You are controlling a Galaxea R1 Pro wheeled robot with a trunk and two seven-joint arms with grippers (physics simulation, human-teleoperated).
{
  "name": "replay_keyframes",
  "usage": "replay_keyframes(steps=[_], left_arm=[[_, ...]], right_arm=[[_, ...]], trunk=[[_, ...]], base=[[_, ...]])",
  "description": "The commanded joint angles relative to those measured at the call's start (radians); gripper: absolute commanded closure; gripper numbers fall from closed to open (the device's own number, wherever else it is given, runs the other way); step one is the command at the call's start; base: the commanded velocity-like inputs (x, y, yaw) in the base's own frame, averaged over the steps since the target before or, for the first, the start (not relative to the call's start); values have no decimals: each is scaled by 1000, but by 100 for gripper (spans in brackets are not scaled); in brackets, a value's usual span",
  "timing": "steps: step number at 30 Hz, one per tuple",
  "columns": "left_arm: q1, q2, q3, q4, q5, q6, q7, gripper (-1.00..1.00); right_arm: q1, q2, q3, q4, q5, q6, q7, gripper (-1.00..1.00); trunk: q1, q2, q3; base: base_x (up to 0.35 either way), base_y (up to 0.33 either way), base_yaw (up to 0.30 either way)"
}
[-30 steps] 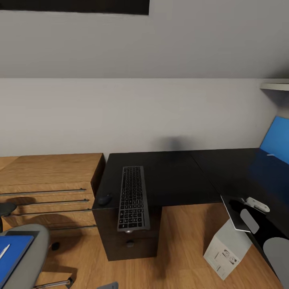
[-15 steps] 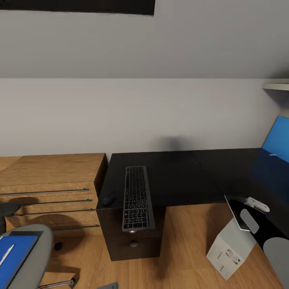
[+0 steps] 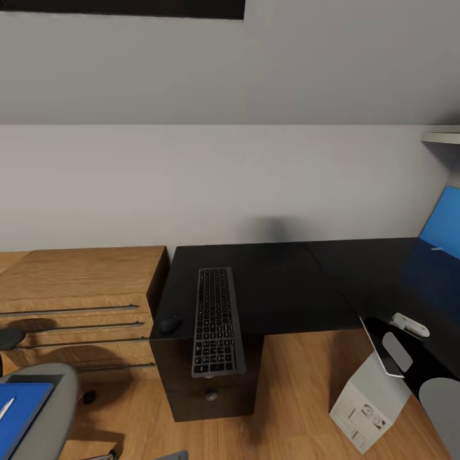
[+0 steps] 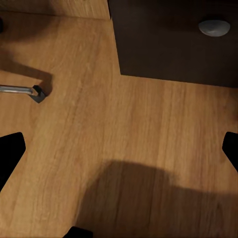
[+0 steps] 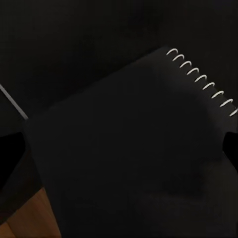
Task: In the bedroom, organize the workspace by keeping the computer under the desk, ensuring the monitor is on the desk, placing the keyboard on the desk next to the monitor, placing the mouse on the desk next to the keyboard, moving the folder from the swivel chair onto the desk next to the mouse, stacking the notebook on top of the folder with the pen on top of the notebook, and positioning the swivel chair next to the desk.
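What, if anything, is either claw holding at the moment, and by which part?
Nothing: the left claw is open above the floor, and the right claw is open over the notebook without gripping it.

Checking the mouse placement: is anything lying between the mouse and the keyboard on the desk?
No. In the head view only a narrow strip of bare black desk top separates the mouse from the keyboard.
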Motion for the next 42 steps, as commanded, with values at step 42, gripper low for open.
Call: replay_keyframes(steps=[42], left_arm=[[-1,-1,-7,1,14,-5,16,-100]], right_arm=[[0,0,3,-8,-2,-2,-2,-100]], trunk=[[-92,167,74]], base=[[18,-39,0]])
